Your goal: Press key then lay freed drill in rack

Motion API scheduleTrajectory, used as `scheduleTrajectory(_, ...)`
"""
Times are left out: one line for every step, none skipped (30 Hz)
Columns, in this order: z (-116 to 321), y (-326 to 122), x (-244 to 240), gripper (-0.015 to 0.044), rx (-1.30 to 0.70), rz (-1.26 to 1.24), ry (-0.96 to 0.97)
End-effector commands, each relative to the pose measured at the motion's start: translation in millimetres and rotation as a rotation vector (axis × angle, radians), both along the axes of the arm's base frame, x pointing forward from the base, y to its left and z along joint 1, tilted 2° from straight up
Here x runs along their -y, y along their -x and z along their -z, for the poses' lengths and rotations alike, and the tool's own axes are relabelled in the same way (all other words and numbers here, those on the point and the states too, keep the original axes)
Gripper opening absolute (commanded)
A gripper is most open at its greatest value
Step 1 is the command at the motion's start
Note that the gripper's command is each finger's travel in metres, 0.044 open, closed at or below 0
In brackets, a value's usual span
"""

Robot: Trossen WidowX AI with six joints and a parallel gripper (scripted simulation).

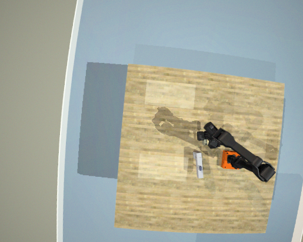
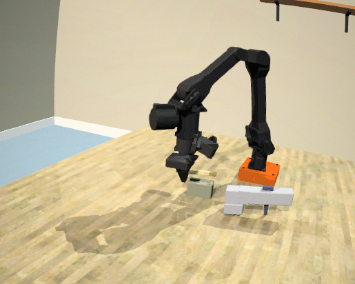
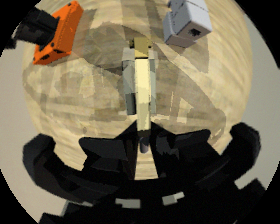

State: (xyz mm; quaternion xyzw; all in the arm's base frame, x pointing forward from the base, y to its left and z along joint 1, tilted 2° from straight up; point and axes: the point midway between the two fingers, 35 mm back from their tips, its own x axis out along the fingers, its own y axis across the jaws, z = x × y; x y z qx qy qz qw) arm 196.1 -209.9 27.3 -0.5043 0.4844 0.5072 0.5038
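My gripper (image 2: pixel 183 176) (image 3: pixel 141 121) is shut on one end of the drill (image 2: pixel 203 172) (image 3: pixel 142 90), a long pale yellow bar with a brass-coloured block at its far end. The bar is about level, a little above the rack (image 2: pixel 199 189) (image 3: pixel 129 85), a grey-green block with a slot. In the wrist view the bar lines up over the slot between its walls, and the brass block is at the rack's far end. The light grey housing (image 1: pixel 198 160) (image 2: pixel 247 196) (image 3: pixel 188 22) stands apart from the drill. The dark purple key (image 1: pixel 200 168) (image 2: pixel 267 188) sits in its top, with a stem showing below.
The arm's orange base (image 1: pixel 225 164) (image 2: pixel 255 176) (image 3: pixel 71 30) stands behind the housing in the exterior view. The housing is close beside the rack. A wooden shelf (image 2: pixel 319 5) is on the wall. The arm hides much of the rack in the top view.
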Motion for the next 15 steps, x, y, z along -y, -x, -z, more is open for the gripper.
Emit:
scheduleTrajectory(4, 1, -1, 0.0000, -0.003, -0.005, 0.001)
scheduleTrajectory(5, 1, -1, 0.0000, -0.003, -0.005, 0.001)
scheduleTrajectory(5, 1, -1, 0.0000, -0.003, -0.005, 0.001)
scheduleTrajectory(6, 1, -1, 0.0000, -0.003, -0.005, 0.001)
scheduleTrajectory(7, 1, -1, 0.0000, -0.003, -0.005, 0.001)
scheduleTrajectory(9, 1, -1, 0.0000, -0.003, -0.005, 0.001)
scheduleTrajectory(10, 0, 0, 0.0000, -0.003, -0.005, 0.001)
scheduleTrajectory(11, 0, 0, 0.0000, -0.003, -0.005, 0.001)
scheduleTrajectory(12, 0, 0, 0.0000, -0.003, -0.005, 0.001)
scheduleTrajectory(13, 0, 0, 0.0000, -0.003, -0.005, 0.001)
scheduleTrajectory(14, 0, 0, 0.0000, -0.003, -0.005, 0.001)
scheduleTrajectory(15, 0, 0, 0.0000, -0.003, -0.005, 0.001)
scheduleTrajectory(16, 0, 0, 0.0000, -0.003, -0.005, 0.001)
scheduleTrajectory(17, 0, 0, 0.0000, -0.003, -0.005, 0.001)
scheduleTrajectory(18, -1, 0, 0.0000, -0.003, -0.005, 0.001)
